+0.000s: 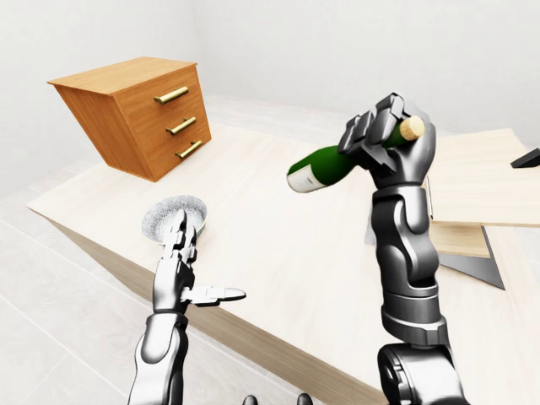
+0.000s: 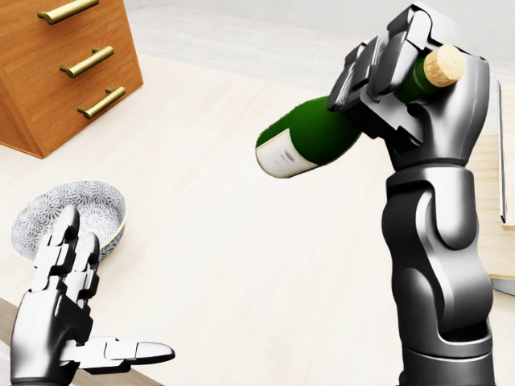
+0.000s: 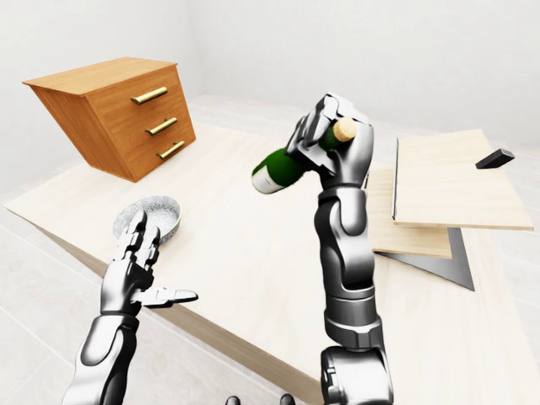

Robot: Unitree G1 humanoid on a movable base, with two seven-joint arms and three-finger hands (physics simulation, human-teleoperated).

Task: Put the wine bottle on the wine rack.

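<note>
Step in hand: carrying. The right robot hand is clenched around the neck of the wine bottle, just below the cork. The bottle is off the counter and lies nearly horizontal, base and label toward the left of the head view, cork toward the right. Nothing supports it except the grip at the neck.

The left robot hand holds nothing; its fingers are extended and its thumb is spread sideways. It hovers over the near edge of the counter, just beside the patterned bowl in the head view.

The wine rack, a stack of pale wooden boards on a grey base, sits at the right of the right-eye view, apart from the bottle. A small dark block rests on its top board. A wooden drawer unit with brass handles stands at the upper left, well apart from the rack.

Next move, as judged: translate the bottle rightward to the rack and align it with a board before lowering. Because the grip is at the neck only, the heavy base may swing; keep the fingers closed until the body rests on the rack.
</note>
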